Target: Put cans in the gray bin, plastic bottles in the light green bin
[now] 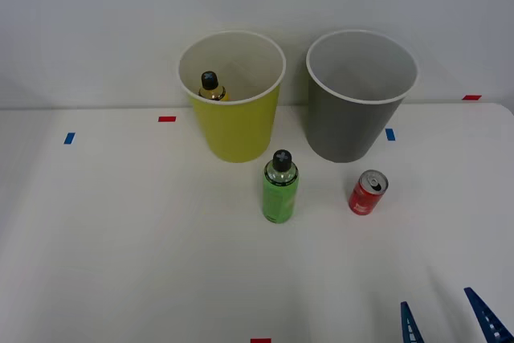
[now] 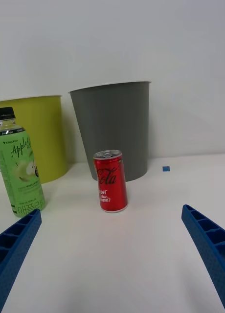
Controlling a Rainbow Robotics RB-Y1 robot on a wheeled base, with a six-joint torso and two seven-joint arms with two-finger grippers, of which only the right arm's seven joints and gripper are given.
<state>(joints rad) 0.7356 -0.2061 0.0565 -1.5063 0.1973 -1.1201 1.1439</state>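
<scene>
1 of the 3 items looks sorted: the amber-yellow bottle [image 1: 212, 87] with its black cap already stands inside the light green bin [image 1: 234, 130], which sits near the far edge of the bench [image 1: 120, 238]. That leaves 2 items out on the bench. The green bottle [image 1: 279, 188] stands upright just in front of the light green bin, roughly midway between the bench's side edges, and has yet to go in beside the amber one. The red can [image 1: 368, 193] stands upright in front of the gray bin [image 1: 357, 122], close to it but apart, toward the bench's right edge; as far as its pale inside shows, nothing lies in that bin.

The right gripper [image 1: 448, 320] hovers low near the bench's near right corner, its blue ribbed fingers [image 2: 208, 244] spread wide and holding nothing. In the wrist view the can [image 2: 111, 181] sits almost centred between them, well ahead, so by my reading the can is the next pick, then the green bottle [image 2: 18, 166].
</scene>
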